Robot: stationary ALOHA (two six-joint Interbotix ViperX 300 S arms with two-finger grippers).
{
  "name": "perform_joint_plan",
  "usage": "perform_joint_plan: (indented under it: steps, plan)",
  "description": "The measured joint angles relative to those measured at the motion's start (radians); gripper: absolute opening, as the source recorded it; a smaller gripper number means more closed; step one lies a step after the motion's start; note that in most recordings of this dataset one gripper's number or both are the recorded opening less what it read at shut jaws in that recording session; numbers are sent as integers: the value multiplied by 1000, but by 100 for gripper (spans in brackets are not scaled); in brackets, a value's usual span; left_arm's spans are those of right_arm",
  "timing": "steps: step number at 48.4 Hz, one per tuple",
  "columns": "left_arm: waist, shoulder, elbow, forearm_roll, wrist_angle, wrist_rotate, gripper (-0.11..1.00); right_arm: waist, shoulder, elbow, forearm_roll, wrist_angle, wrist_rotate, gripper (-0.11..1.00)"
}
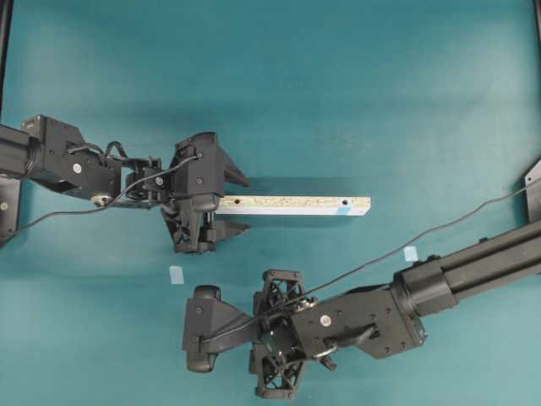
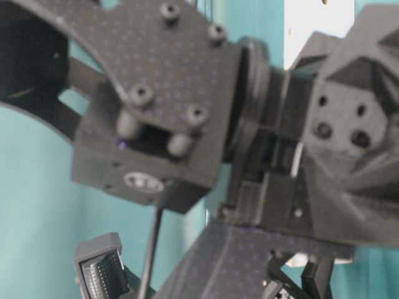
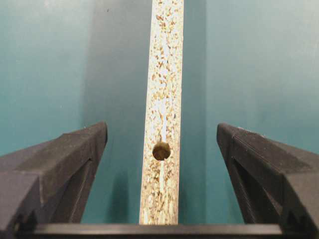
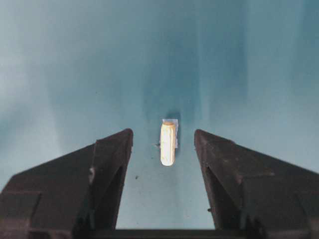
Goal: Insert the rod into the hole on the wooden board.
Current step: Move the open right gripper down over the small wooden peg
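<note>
We start with the teal counter (image 1: 355,93), where the wooden board (image 1: 296,205) lies flat as a long narrow strip across the middle. The left pincer (image 1: 239,203) straddles the board's left end with its jaws released and spread wide on either side, touching nothing; its wrist view shows the plain unmarked hole (image 3: 161,151) on the strip between the 2 fingers. The right pincer (image 4: 163,144) hangs low over the counter near the bottom of the overhead view, also released and empty, with the rod (image 4: 168,143) lying on the counter just ahead of and between its fingertips, resting on a small pale tape square (image 4: 173,130). We judge the step in hand to be picking up the rod: we want the pincer to come down centred so both fingers meet the rod's long sides evenly, since so small a cylinder could roll or pop out of a skewed pinch. The hole (image 1: 345,204), marked by its light blue patch, sits near the board's right end, well apart from the rod. 2 more pale blue tape squares, 1 left (image 1: 176,274) and 1 right (image 1: 411,253), lie on the counter and block nothing. The table-level view is filled by arm hardware and tells us little.
</note>
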Motion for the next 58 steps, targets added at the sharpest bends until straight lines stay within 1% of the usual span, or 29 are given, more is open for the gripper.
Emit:
perform_joint_plan:
  steps: [6,24,46,58]
  plan:
    - [0,0,0,0,0,0,99,0,5,0,-12,-2,0,61]
    - [-11,0,0,0,-2,-3,99,0,12,0,-20,-29,28,61]
    - [-15,0,0,-2,0,-11,99,0,23,0,-21,-32,28,61]
    - [-20,0,0,0,0,-11,99,0,25,2,-41,-34,28,60]
